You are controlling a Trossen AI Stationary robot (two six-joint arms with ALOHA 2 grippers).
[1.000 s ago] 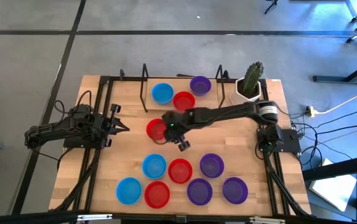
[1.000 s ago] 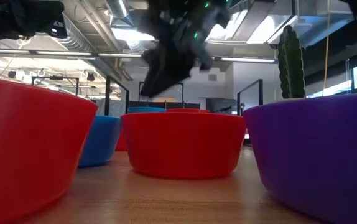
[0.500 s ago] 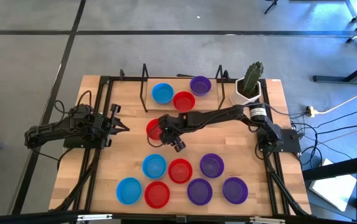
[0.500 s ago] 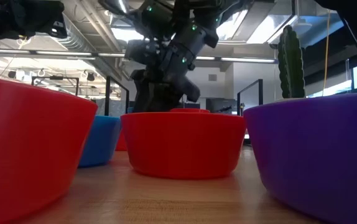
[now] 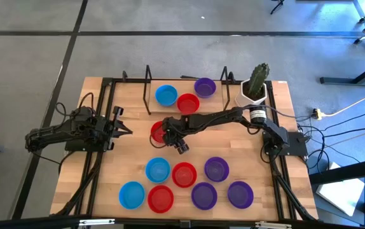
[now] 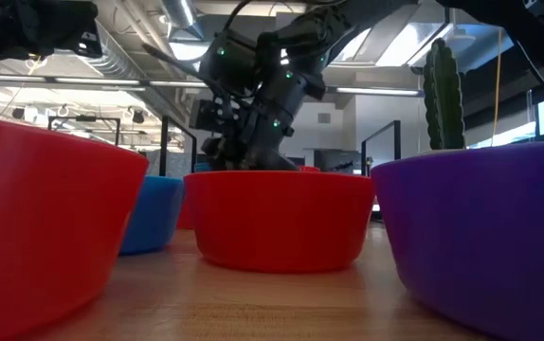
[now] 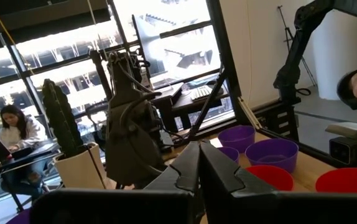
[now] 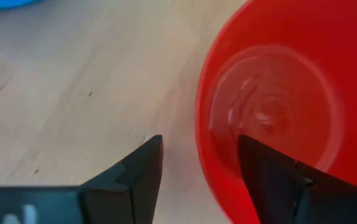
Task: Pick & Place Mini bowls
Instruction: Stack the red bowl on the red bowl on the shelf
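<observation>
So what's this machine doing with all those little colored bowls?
The right gripper is down at a lone red bowl mid-table, fingers open astride its rim, one inside and one outside, not yet closed. The left gripper waits shut at the table's left side, holding nothing. Three more bowls sit at the far edge and seven in a cluster at the near edge, beside the wooden table's bare middle.

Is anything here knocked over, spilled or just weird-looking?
Nothing stands out. Every mini bowl sits upright on the wooden table, with no spill. One red bowl lies alone mid-table, apart from both groups, and the right gripper, open, straddles its rim. The cactus pot stands upright in a corner.
</observation>
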